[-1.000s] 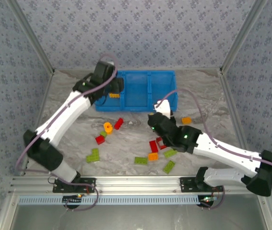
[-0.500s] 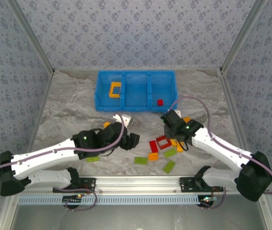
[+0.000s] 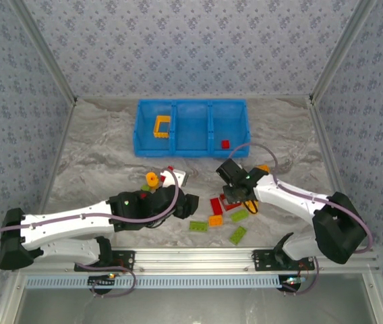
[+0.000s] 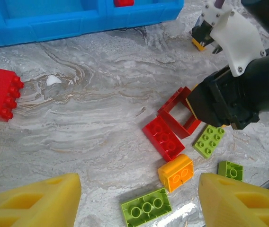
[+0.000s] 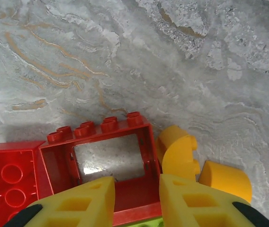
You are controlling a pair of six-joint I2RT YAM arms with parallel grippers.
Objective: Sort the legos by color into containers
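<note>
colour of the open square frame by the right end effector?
The frame is red; the right wrist view shows it best.

Light is bright, even and diffuse, falling from above; the marble table (image 3: 104,155) carries faint, soft-edged shadows under the left arm (image 3: 67,226) and right arm (image 3: 291,197), either side of the red square frame (image 4: 171,100). In the left wrist view the surface is sharp, a white glare patch lies below the frame beside a lime three-stud brick (image 4: 146,208), and the left gripper's fingers (image 4: 30,201) are blurred. In the right wrist view a glint sits inside the frame, a dim shadow lies left of it, and the right gripper's fingers (image 5: 77,203) are soft.
</note>
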